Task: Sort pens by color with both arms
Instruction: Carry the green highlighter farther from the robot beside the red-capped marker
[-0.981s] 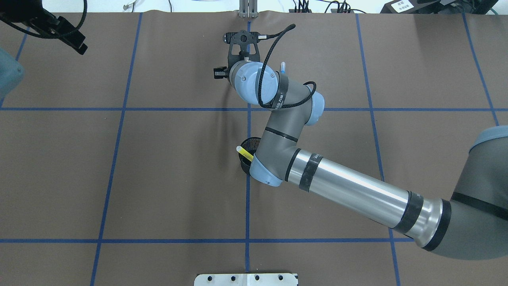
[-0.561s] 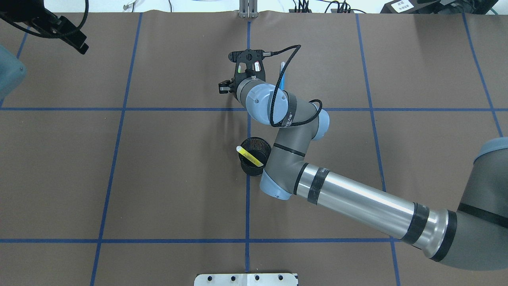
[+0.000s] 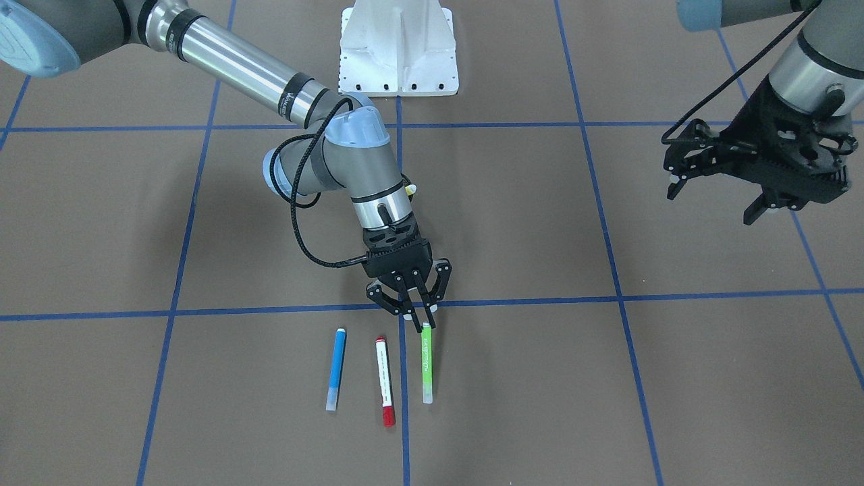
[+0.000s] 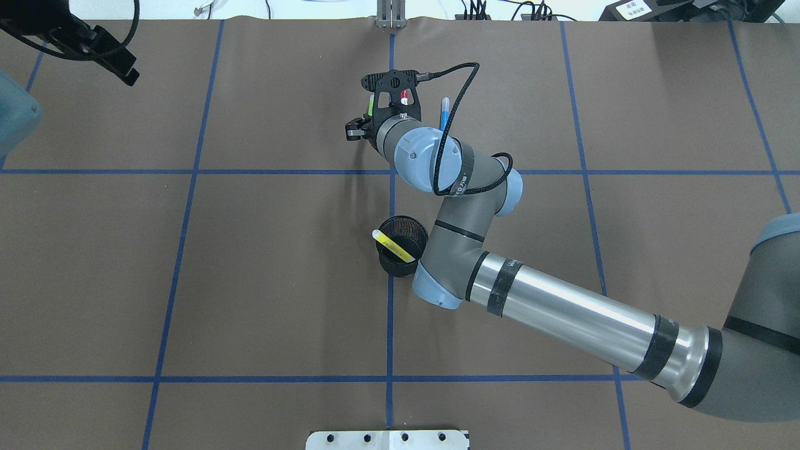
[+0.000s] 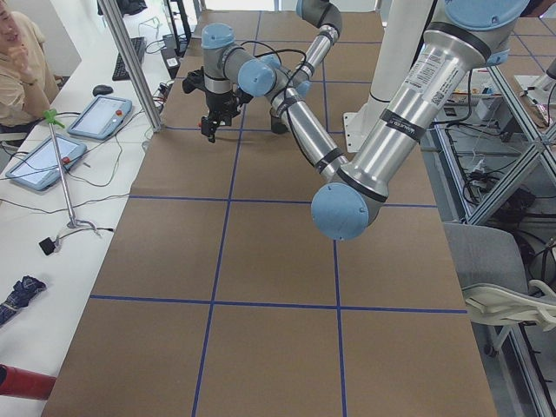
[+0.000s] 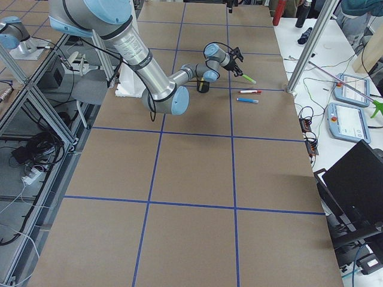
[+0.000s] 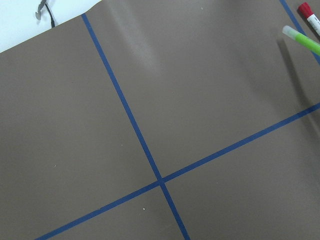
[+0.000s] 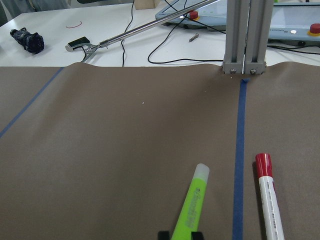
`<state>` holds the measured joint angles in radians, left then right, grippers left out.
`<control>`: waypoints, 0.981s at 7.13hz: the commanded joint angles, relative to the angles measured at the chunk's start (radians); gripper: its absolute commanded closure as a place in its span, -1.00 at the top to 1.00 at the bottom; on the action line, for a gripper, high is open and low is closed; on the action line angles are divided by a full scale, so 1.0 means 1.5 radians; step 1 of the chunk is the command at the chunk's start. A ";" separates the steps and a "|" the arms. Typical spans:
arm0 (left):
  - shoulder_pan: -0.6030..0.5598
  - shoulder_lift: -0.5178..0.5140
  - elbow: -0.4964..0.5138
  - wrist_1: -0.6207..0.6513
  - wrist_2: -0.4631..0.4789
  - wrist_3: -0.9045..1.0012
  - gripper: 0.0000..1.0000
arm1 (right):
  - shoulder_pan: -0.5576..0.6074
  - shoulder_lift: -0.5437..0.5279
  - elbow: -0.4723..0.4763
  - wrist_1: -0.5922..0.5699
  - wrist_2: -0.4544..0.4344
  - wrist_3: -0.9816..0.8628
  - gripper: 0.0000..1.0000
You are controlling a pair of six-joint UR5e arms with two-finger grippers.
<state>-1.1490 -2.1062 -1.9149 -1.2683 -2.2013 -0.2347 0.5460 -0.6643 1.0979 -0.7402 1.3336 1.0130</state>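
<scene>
We judge it early: the yellow pen (image 4: 394,246) is in the cup (image 4: 397,269), the right tool (image 3: 418,322) pinches the green pen (image 3: 426,368), the blue pen (image 3: 336,368) and red pen (image 3: 384,378) lie unsorted, and the left tool (image 3: 709,206) gapes empty.

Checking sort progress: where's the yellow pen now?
Overhead view: the yellow pen leans in the black cup on the centre tape line, just left of the right arm elbow.

Three pens (image 3: 384,381) side by side, fourth pen (image 4: 392,245) in cup (image 4: 395,267) nearer the base stand (image 3: 398,47)
</scene>
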 commanded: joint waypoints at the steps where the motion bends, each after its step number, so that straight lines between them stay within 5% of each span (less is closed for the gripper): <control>1: 0.000 0.000 -0.001 0.000 0.000 0.000 1.00 | 0.016 0.004 -0.001 0.001 0.004 -0.001 0.84; 4: 0.006 -0.002 -0.010 0.001 0.000 -0.051 1.00 | 0.096 0.025 0.006 -0.041 0.146 0.010 0.98; 7: 0.078 -0.019 -0.027 0.006 0.010 -0.190 1.00 | 0.182 0.035 0.094 -0.280 0.322 0.013 0.99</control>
<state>-1.0748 -2.1188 -1.9496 -1.2632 -2.1918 -0.4526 0.7598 -0.6139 1.1758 -0.9995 1.6925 1.0325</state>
